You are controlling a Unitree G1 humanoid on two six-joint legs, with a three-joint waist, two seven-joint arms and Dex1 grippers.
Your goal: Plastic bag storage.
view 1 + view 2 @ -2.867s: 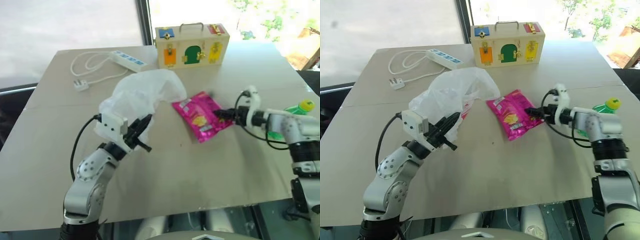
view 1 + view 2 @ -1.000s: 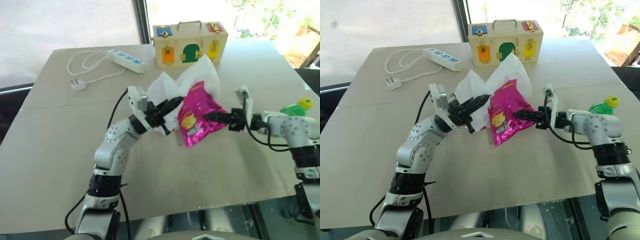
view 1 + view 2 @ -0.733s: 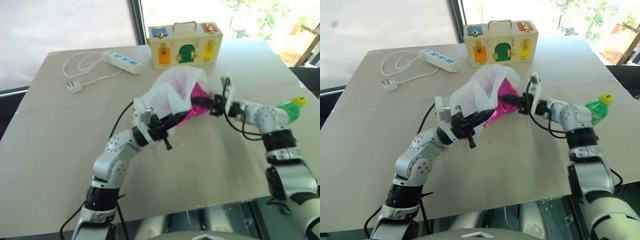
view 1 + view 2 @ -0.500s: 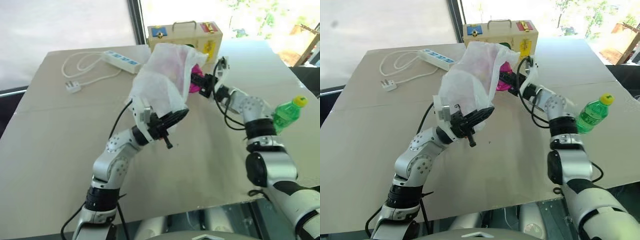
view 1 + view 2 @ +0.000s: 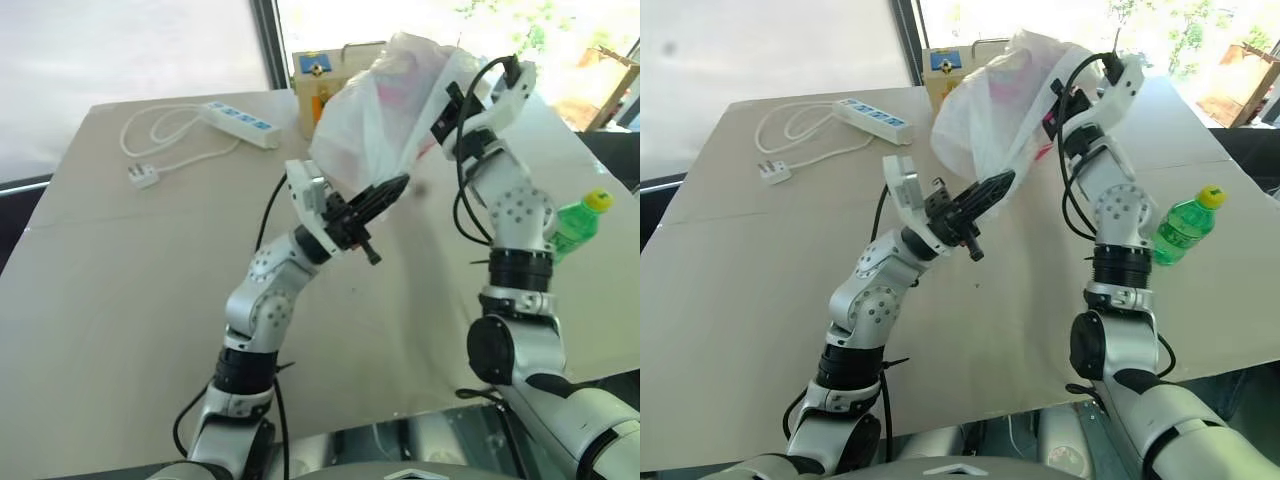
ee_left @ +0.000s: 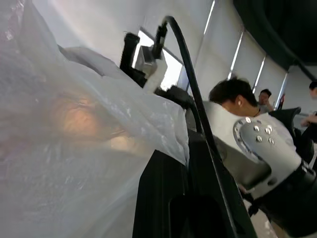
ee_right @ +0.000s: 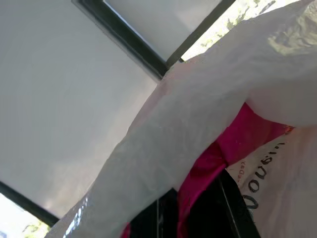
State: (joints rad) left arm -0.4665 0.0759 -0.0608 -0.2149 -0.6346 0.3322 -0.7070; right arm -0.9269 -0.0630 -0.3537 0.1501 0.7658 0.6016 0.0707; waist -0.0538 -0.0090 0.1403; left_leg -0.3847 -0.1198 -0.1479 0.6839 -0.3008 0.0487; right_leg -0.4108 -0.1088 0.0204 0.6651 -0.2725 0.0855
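The plastic bag [image 5: 390, 105], thin, white and crinkly, hangs in the air above the table [image 5: 110, 310]. My left gripper [image 5: 397, 186] is shut on the bag's lower edge, its fingers [image 6: 168, 198] pressing the film. My right gripper [image 5: 1053, 112] reaches up into the bag from the right side. It is shut on the pink snack packet [image 7: 233, 148], which glows pink through the bag [image 5: 1005, 85]. The bag's film hides the right fingertips. Printed lettering shows on the bag's wall [image 7: 265, 171].
A wooden lock box [image 5: 318, 78] stands at the table's far edge, partly behind the bag. A white power strip [image 5: 238, 122] with cord and plug [image 5: 143, 175] lies far left. A green bottle [image 5: 578, 222] stands at the right edge. People [image 6: 233, 96] sit in the background.
Both arms rose and carried the bag higher off the table. The right gripper swung up and pushed the pink packet deeper, so the bag now covers it.
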